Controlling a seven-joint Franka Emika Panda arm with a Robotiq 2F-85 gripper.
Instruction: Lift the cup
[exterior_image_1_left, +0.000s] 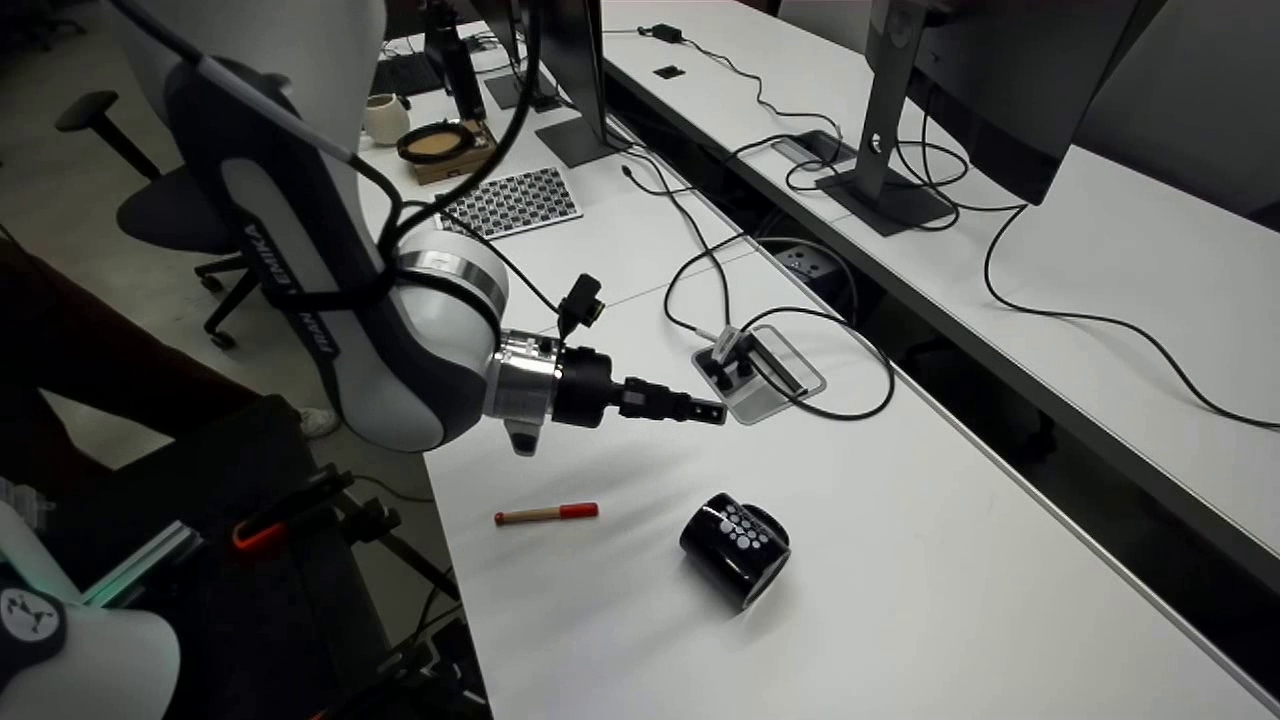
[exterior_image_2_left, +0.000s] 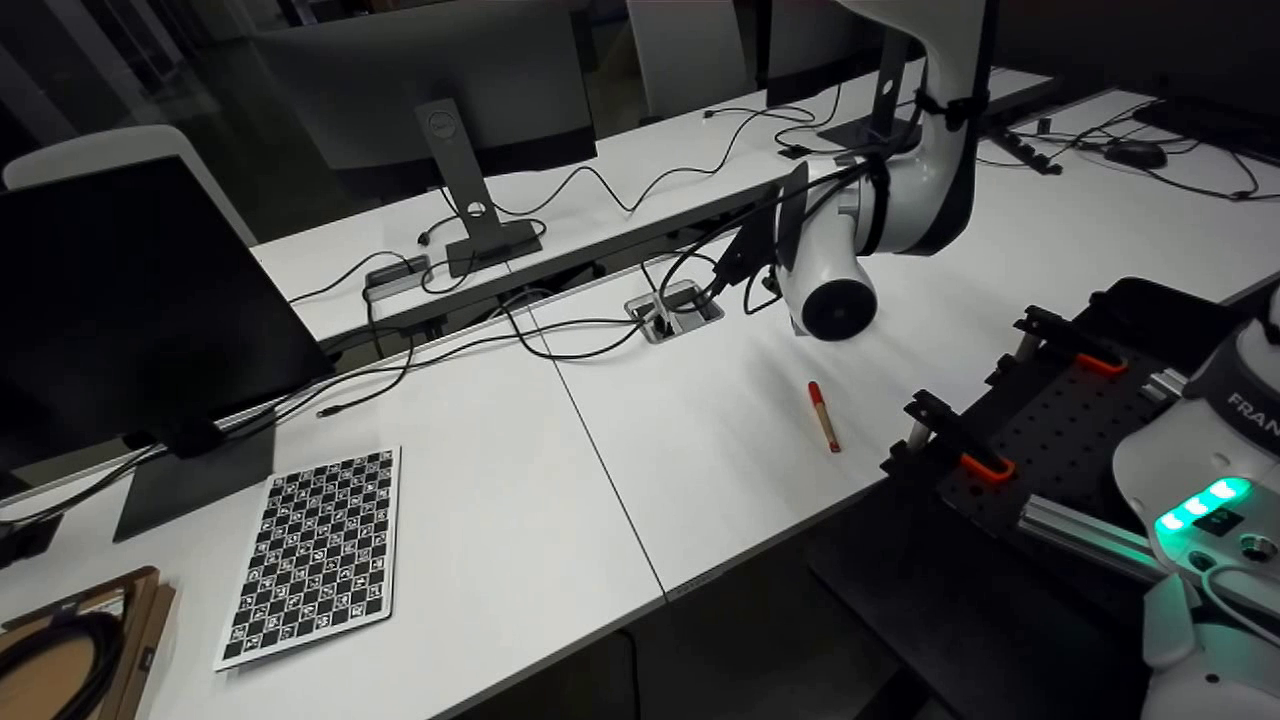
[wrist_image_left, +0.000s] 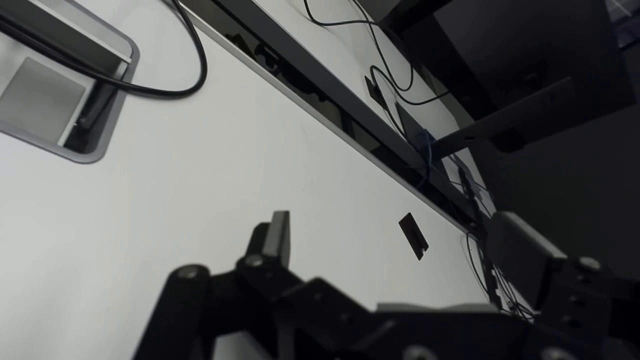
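The cup (exterior_image_1_left: 735, 550) is black and squat with light grey dots and a handle. It seems to lie on its side on the white table, with a pale rim at one end. My gripper (exterior_image_1_left: 710, 411) is above the table, apart from the cup and farther back, and points sideways over the table. In the wrist view the gripper (wrist_image_left: 400, 245) has its fingers wide apart with nothing between them. The cup does not show in the wrist view. In an exterior view the arm's white wrist (exterior_image_2_left: 825, 270) hides the gripper, and the cup is not visible there.
A red-tipped pen (exterior_image_1_left: 547, 514) lies near the table's front edge. A grey socket box (exterior_image_1_left: 760, 375) with loose black cables lies beyond the gripper. A checkered board (exterior_image_2_left: 315, 555) and monitors stand along the desks. A dark gap runs between the two desks.
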